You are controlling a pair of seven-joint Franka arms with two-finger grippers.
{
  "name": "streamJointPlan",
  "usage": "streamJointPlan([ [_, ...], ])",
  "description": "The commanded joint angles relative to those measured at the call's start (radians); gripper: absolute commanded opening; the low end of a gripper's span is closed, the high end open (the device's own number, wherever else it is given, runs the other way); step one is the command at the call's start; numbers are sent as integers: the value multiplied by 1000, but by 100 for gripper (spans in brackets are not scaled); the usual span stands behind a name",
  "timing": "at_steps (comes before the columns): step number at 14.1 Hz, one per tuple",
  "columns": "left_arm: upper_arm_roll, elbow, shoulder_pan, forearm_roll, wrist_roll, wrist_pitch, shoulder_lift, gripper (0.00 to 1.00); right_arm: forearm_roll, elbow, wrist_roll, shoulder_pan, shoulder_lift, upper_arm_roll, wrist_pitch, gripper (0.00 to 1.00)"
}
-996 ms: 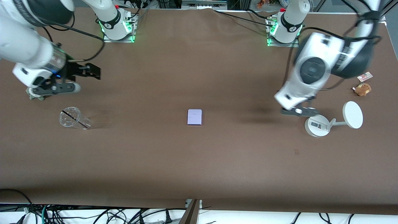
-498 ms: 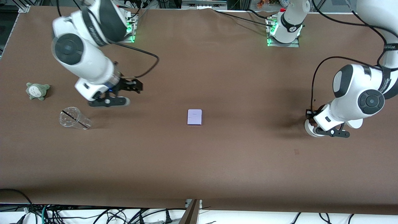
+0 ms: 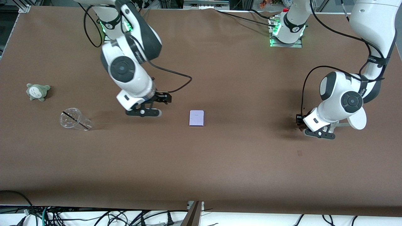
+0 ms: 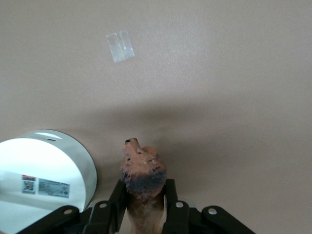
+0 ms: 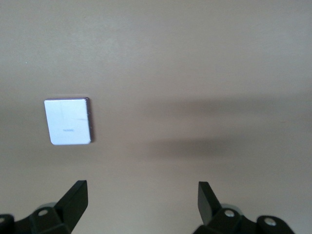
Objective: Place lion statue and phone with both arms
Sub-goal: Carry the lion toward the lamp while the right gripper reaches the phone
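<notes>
The phone [image 3: 197,118], a flat pale lavender rectangle, lies flat at the table's middle. It also shows in the right wrist view [image 5: 68,121]. My right gripper [image 3: 163,98] is open and empty, well above the table beside the phone, toward the right arm's end; its fingers [image 5: 73,200] stand wide apart. My left gripper [image 3: 300,121] is shut on the lion statue [image 4: 143,170], an orange-brown figurine with a dark mane, and holds it just over the table next to the white stand's base [image 4: 44,170]. In the front view the lion is mostly hidden by the gripper.
The white stand's disc [image 3: 358,121] shows past the left arm. A clear cup [image 3: 75,119] lies on its side and a grey-green plush [image 3: 37,91] sits toward the right arm's end. A small tape patch [image 4: 120,46] is on the table before the left gripper.
My right arm has swung from the table's end in toward the phone. My left arm has come down by the white stand and shifted a little toward the table's front edge.
</notes>
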Motion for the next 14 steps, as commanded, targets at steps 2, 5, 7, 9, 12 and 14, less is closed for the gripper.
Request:
streamJointPlan([
  [2,-11,-8,11,-10,26,48,32,8,-20,25,107,60,99,-9,118,100],
  [5,-11,-9,6,-10,27,75,41,8,-35,30,148,88,159,-10,205,100],
  [7,-11,-9,-3,-10,27,78,50,12,-41,51,155,109,199,-10,235,100],
  [9,-11,-9,-3,-10,26,78,60,38,-47,112,155,131,257,-15,236,100],
  [12,-11,-5,-3,-10,26,73,61,100,-84,192,210,164,336,-18,238,100],
  [14,-11,-3,-5,-10,26,65,54,100,-103,211,221,174,366,-18,264,100],
])
